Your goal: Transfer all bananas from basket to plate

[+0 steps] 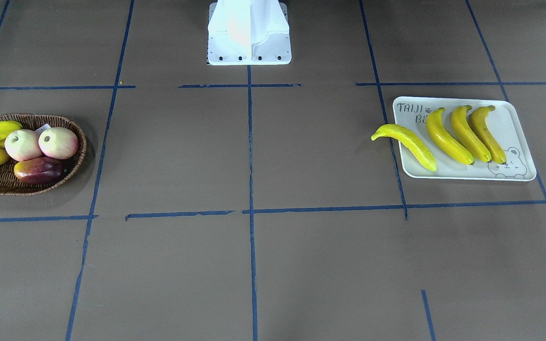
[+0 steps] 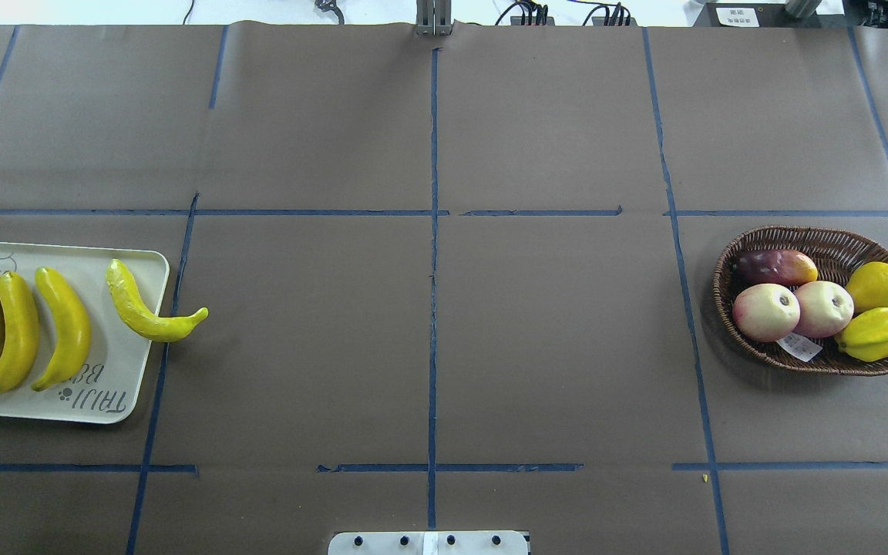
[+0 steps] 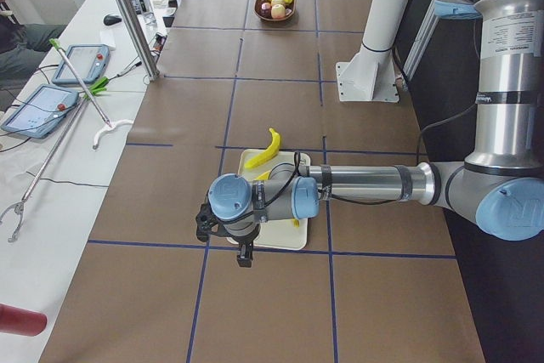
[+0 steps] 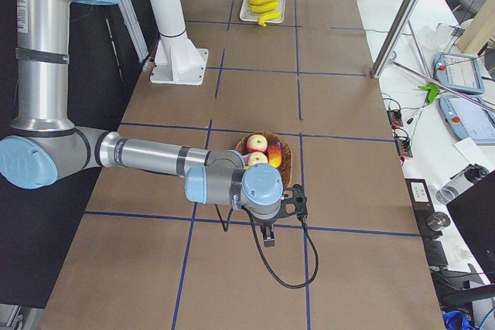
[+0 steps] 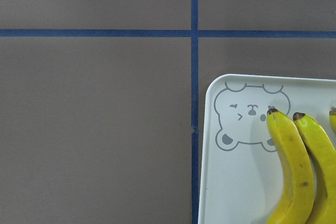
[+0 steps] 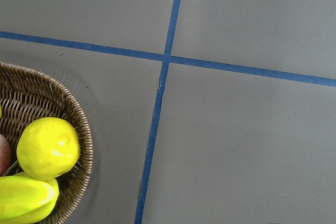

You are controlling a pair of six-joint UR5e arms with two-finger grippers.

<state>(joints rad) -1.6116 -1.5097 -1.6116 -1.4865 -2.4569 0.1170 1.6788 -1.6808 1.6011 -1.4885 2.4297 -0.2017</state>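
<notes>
Brown paper taped into a blue grid covers the table (image 2: 552, 116), and I see a wide stretch of it between the plate (image 2: 128, 370) at the robot's left end and the basket (image 2: 814, 231) at its right end. I have the left arm (image 3: 365, 184) stretched high over the plate's outer end and the right arm (image 4: 147, 156) stretched high beside the basket, which holds two apples (image 2: 795, 310) and other fruit. All four bananas (image 2: 66, 327) are at the plate. Three lie fully on it, side by side, with their long axes running roughly toward and away from the robot and dark tips by the printed bear. The greener banana (image 2: 143, 312) lies slantwise across the plate's inner edge, its thin end over the paper and pointing toward the table's middle. The left gripper (image 3: 244, 259) hangs just past the plate's outer edge, so the bananas lie near it on its inner side. The right gripper (image 4: 267, 239) hangs just past the basket's outer side, well apart from them. For either gripper I cannot tell whether the jaws are spread or pressed together
</notes>
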